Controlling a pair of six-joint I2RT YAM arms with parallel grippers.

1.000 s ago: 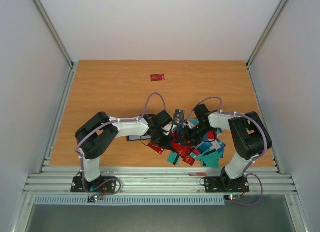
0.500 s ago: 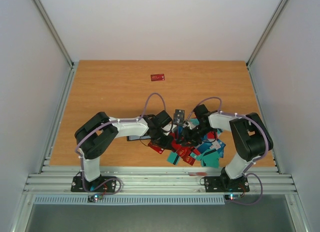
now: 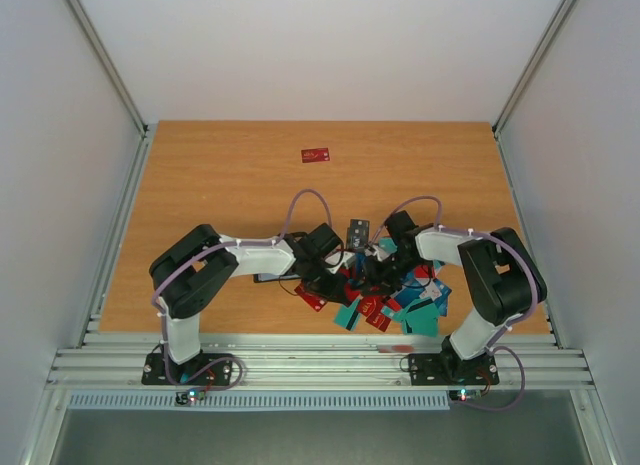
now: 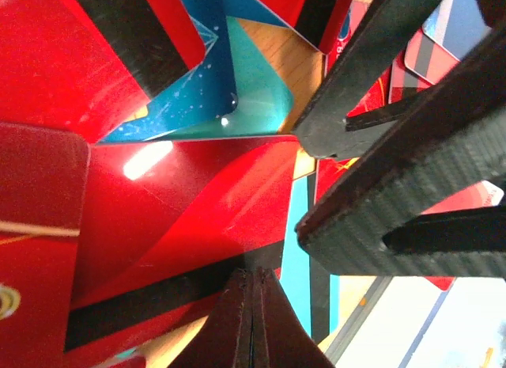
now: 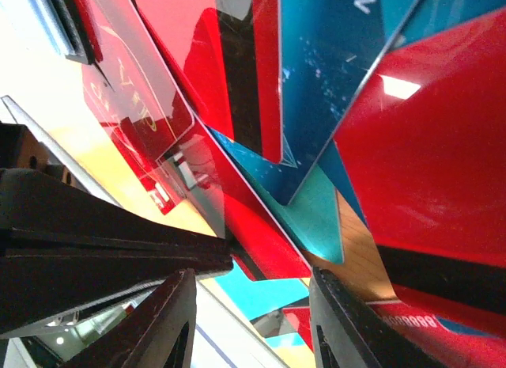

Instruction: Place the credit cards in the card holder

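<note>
- Left claw [image 4: 251, 275] had its two fingers pressed together, with only a thin seam between them; whether a card edge sat in that seam could not be told.
- Right claw [image 5: 251, 282] had its fingers well apart and gripped nothing, hanging low over red and teal cards.
- Both claws were close together over the left part of the pile of cards [image 3: 400, 305].
- That pile lay scattered and overlapping on the table [image 3: 220, 185], near its front edge and right of the middle.
- One red card [image 3: 315, 155] lay alone toward the back of the table, well apart from the pile.
- Card holder [image 3: 357, 229], a flat black-edged thing, sat under the left arm, left of the pile; whether it was open or folded could not be told.
- Seen close up, a glossy red card with a black stripe [image 4: 182, 202] lay right at the left claw's tips, with a teal card [image 4: 245, 103] beside it.
</note>
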